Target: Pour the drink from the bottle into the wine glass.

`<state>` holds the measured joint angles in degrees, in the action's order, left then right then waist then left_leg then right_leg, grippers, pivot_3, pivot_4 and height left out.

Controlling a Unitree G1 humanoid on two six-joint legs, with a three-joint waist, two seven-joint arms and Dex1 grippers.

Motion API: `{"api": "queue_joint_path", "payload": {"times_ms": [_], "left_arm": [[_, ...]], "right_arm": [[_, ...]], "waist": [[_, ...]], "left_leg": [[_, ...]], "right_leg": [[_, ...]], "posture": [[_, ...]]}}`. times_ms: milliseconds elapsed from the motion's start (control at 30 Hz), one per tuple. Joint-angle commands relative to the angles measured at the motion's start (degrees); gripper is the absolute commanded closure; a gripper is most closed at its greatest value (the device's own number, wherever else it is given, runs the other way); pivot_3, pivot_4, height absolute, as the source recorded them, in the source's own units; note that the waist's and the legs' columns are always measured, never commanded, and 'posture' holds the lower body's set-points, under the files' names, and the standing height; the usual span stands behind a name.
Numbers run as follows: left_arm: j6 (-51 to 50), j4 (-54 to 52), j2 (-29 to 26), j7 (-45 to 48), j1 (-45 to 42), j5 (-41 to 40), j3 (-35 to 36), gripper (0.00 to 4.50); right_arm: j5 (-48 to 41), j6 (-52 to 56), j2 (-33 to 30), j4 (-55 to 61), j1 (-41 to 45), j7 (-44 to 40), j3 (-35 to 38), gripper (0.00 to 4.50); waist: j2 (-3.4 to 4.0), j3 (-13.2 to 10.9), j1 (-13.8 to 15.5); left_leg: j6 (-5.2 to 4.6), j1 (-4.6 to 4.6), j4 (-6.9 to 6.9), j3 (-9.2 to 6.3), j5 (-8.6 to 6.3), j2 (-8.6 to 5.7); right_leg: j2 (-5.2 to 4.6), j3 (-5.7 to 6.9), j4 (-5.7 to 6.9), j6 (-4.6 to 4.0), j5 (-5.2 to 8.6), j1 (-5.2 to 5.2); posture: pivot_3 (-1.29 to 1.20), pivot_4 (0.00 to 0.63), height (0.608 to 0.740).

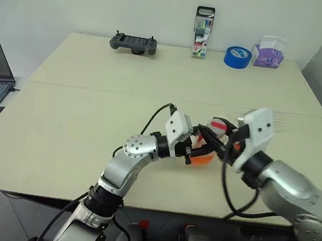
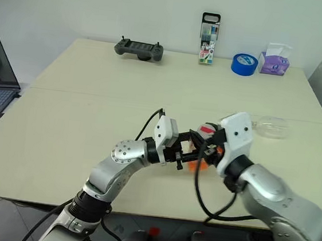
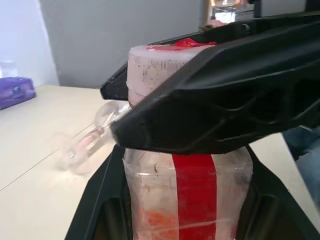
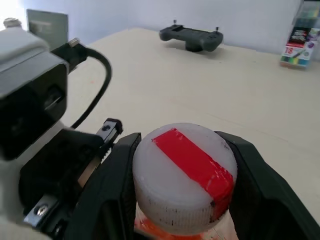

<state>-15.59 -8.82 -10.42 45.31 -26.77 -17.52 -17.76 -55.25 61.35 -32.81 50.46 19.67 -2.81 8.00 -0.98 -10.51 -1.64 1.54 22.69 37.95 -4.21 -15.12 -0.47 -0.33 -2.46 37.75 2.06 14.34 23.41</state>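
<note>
— What was held above your pale table (image 1: 79, 129)?
— The bottle (image 3: 187, 195), near its front edge. Your left gripper (image 1: 195, 153) was clamped on its body; your right gripper (image 4: 182, 175) straddled the cap (image 4: 184, 172). The wine glass (image 2: 270, 127) lay toppled beyond.

Above the worktop (image 1: 79, 129), near its front edge, the bottle (image 1: 204, 154) is held between the left tool (image 1: 195, 150) and the right tool (image 4: 182, 172), whose fingers flank its cap (image 4: 184, 177). The wine glass (image 2: 269, 127) lies on its side to the right. Along the back edge: controller (image 1: 134, 43), marker pack (image 1: 203, 33), tape roll (image 1: 237, 57), tissue box (image 1: 268, 54).
</note>
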Motion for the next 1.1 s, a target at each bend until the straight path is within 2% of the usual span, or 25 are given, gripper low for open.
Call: {"api": "queue_joint_path", "payload": {"times_ms": [33, 233, 333, 400, 500, 600, 633, 800, 933, 1100], "left_arm": [[0.52, -1.00, 0.10, -0.59, -0.94, 0.06, 0.91, 2.61], [0.16, -1.67, 0.10, -0.81, -1.79, 0.37, 0.37, 2.61], [0.16, -1.33, -0.02, -0.86, -2.18, 0.31, 0.83, 2.61], [0.14, -1.36, -0.09, -0.86, -2.12, 0.35, 0.80, 2.61], [0.07, -1.39, -0.29, -0.71, -2.04, 0.28, 0.85, 2.63], [-0.03, -1.30, -0.01, -0.77, -1.87, 0.23, 0.71, 2.63], [0.05, -1.26, 0.07, -0.75, -1.75, 0.29, 0.63, 2.63], [0.90, 0.45, 0.92, -0.82, -1.94, 0.41, 0.67, 2.63], [2.89, 2.52, 2.15, -1.91, -2.18, 0.93, 1.78, 2.63], [8.88, 6.85, 4.38, -5.83, -3.29, 2.30, 5.20, 2.65]], "right_arm": [[-4.77, -6.57, -6.21, -7.81, 5.63, -22.81, 2.34, 2.52], [-0.76, -12.04, -10.85, -19.42, 11.10, -42.75, -1.57, 2.52], [-0.36, -12.43, -12.41, -21.23, 12.34, -48.48, -2.96, 2.52], [2.21, -14.41, -12.30, -22.44, 13.11, -49.25, -3.63, 2.52], [5.82, -14.91, -10.54, -24.09, 14.69, -45.03, -4.19, 2.52], [4.64, -13.45, -8.29, -21.27, 14.01, -39.97, -2.03, 2.52], [4.00, -12.86, -7.70, -19.96, 13.68, -38.20, -1.35, 1.80], [1.71, -8.85, -4.33, -11.24, 12.42, -23.95, 1.16, 0.21], [2.02, -4.58, -1.55, -5.38, 11.46, -10.69, 1.68, 0.16], [4.22, 4.35, 4.28, 2.38, 9.02, 10.54, 2.20, 0.16]], "waist": [[-0.01, -0.03, -0.23], [0.04, -0.08, -0.12], [0.04, -0.08, 0.00], [0.03, -0.09, 0.05], [0.03, -0.09, -0.01], [0.02, -0.09, 0.12], [0.03, -0.09, 0.15], [0.03, -0.10, 0.28], [0.03, -0.10, 0.27], [0.03, -0.10, 0.28]], "left_leg": [[0.00, -0.10, 0.02, 0.08, 0.00, 0.01], [-0.04, -0.19, -0.10, 0.13, -0.02, 0.07], [-0.04, -0.14, -0.07, 0.07, -0.02, 0.14], [-0.04, -0.11, -0.03, 0.09, -0.02, 0.10], [-0.04, -0.14, 0.02, 0.08, -0.01, 0.07], [-0.03, -0.13, 0.02, 0.06, -0.01, 0.07], [-0.03, -0.10, 0.01, 0.05, -0.01, 0.07], [-0.02, -0.01, 0.01, -0.16, -0.01, 0.05], [-0.01, -0.04, 0.02, -0.18, -0.01, 0.04], [0.00, -0.03, 0.01, -0.17, 0.01, 0.04]], "right_leg": [[0.02, 0.00, 0.00, 0.00, 0.00, -0.08], [0.25, 0.07, 0.01, -0.01, 0.00, -0.10], [0.19, 0.09, 0.01, -0.02, 0.00, -0.09], [0.10, 0.06, 0.01, -0.02, 0.00, -0.09], [0.04, -0.05, 0.01, -0.01, -0.01, -0.10], [0.05, 0.01, 0.03, -0.01, 0.00, -0.09], [0.05, 0.05, 0.02, -0.01, 0.00, -0.09], [0.00, 0.08, 0.02, -0.24, -0.15, -0.04], [-0.02, 0.07, 0.06, -0.19, -0.11, -0.03], [-0.02, 0.02, 0.12, -0.02, -0.01, 0.01]], "posture": [[0.00, 0.150, 0.740], [0.00, 0.150, 0.740], [0.00, 0.150, 0.740], [0.00, 0.150, 0.740], [0.00, 0.150, 0.740], [0.00, 0.150, 0.740], [0.00, 0.150, 0.740], [0.00, 0.150, 0.740], [0.00, 0.150, 0.740], [0.00, 0.150, 0.740]]}}
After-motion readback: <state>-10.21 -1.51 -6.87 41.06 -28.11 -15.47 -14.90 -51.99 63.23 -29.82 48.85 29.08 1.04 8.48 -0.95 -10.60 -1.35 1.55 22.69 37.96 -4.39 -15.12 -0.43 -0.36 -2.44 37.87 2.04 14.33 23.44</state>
